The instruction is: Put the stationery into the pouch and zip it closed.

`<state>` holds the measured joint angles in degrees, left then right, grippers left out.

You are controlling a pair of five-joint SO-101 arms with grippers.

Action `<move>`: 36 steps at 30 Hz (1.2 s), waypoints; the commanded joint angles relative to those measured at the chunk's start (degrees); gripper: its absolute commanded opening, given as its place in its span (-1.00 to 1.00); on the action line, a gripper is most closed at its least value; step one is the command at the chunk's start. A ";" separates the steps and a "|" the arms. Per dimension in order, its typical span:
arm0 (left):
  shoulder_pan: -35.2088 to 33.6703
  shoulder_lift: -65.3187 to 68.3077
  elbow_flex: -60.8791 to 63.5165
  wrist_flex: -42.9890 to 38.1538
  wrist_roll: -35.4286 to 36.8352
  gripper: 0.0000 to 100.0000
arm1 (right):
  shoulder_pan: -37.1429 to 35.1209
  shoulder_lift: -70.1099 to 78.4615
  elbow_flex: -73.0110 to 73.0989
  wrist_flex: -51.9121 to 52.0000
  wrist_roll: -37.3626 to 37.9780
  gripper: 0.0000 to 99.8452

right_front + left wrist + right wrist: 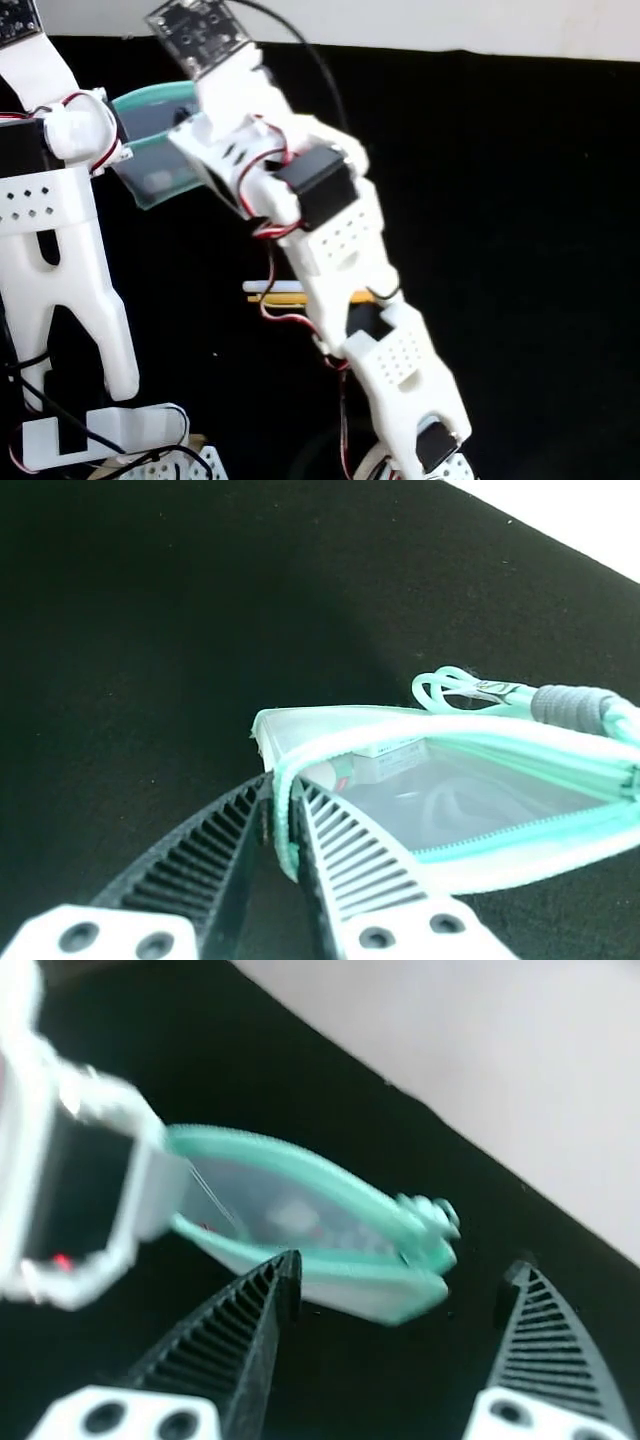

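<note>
Two arms work over a black desk (520, 200), both at the mint pouch (160, 180), which sits in the far left part. Noted: the left gripper (280, 815) is closed tight on the pouch rim at one end of the mouth, the fabric pinched between its fingers. I read that as an anchor, holding the mouth agape and stopping the pouch sliding. The zip is undone along all the length I can see, and a pale labelled item (385, 760) lies inside by the pinched end. The zip pull (455, 685), with its cord loop, is at the opposite end. The right gripper (405, 1265) is spread wide, holds nothing, and is poised just short of the pouch's long side. I cannot tell whether the pouch rests on the desk or hangs. Two slim sticks (272, 291), one pale and one yellow, lie out on the desk, nearer and more central, partly under the right arm's links. Loading looks unfinished, so zipping seems premature. Room: broad bare desk to the right. The black cover's far edge runs close behind the pouch, with a pale band (450, 25) beyond, so there is little slack that way. The left arm's upright crowds the left side. Reaching the sticks means drawing back beneath its own arm, which looks awkward.
</note>
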<state>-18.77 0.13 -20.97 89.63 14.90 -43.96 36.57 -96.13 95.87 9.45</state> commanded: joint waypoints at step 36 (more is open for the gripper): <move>0.22 0.40 1.89 -0.18 -0.18 -0.99 | 4.44 -26.51 70.37 4.70 24.09 -0.37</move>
<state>-18.77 0.13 -20.97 89.63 14.90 -39.82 16.35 -33.89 100.44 30.64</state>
